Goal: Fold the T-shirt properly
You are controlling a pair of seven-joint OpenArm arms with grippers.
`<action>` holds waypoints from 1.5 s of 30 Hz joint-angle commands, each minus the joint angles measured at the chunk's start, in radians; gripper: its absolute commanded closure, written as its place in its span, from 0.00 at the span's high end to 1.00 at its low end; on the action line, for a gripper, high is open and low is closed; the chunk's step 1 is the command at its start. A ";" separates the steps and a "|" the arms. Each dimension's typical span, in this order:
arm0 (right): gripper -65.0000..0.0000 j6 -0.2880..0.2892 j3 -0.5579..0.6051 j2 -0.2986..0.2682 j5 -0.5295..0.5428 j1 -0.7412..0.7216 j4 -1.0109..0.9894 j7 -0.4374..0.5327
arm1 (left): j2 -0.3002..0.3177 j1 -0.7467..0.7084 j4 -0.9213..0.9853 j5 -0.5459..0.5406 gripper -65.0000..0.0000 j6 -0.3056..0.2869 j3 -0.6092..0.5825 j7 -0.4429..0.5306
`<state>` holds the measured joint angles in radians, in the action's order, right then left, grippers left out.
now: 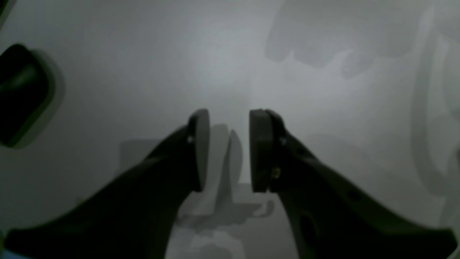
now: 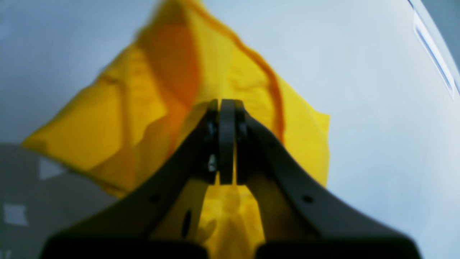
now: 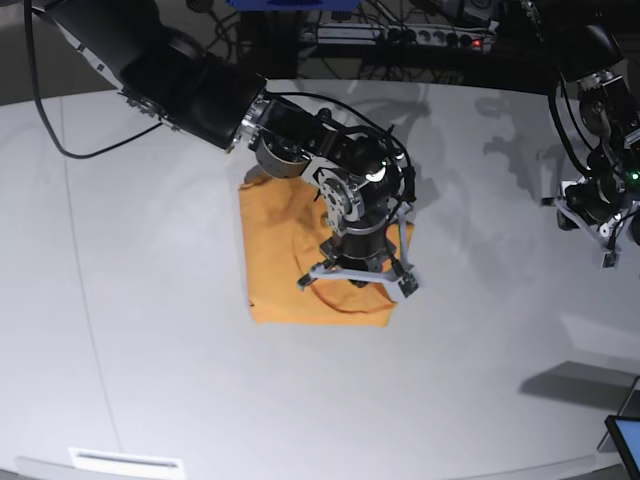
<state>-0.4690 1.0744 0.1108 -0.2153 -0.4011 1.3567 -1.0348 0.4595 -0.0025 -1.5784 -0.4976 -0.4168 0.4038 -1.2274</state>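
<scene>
My right gripper [image 2: 227, 144] has its 2 jaws pressed together, pinching a raised fold of the yellow T-shirt [image 3: 285, 255]. The shirt lies folded into a rough rectangle near the middle of the white table [image 3: 150, 380], under my right arm. My left gripper [image 1: 230, 147] hangs well apart, jaws spread, holding nothing over bare table.

A pale grey bench [image 3: 150, 350] fills the base view. Cables and a power strip [image 3: 400, 35] lie along its far edge; a tablet corner [image 3: 625, 440] shows lower right.
</scene>
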 commanded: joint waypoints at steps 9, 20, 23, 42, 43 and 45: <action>0.00 -0.017 -0.020 0.007 -0.034 -0.025 0.023 -0.006 | 0.025 0.014 -0.021 -0.003 0.28 0.003 0.005 0.016; 0.00 0.059 -0.360 -0.032 -0.066 0.043 0.209 -0.077 | -0.064 0.077 -0.293 -0.013 0.28 0.002 -0.102 0.016; 0.00 0.071 -0.418 -0.061 -0.066 0.075 0.234 -0.054 | -0.072 0.118 -0.270 -0.013 0.28 0.002 -0.243 0.014; 0.00 0.155 -0.623 -0.092 -0.066 0.230 0.310 -0.009 | -0.239 0.243 -0.251 -0.194 0.28 0.002 -0.423 0.011; 0.00 0.155 -0.623 -0.092 -0.066 0.236 0.312 -0.009 | -0.242 0.243 -0.228 -0.203 0.28 0.002 -0.423 0.014; 0.00 0.155 -0.619 -0.092 -0.066 0.244 0.315 -0.009 | -0.255 0.246 -0.158 -0.204 0.28 0.002 -0.421 0.016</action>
<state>-0.3141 0.4549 0.0135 -0.2684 -0.1383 1.6512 -1.0672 0.1982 0.2245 -1.7248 -0.6865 -0.4175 -0.0212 -1.2297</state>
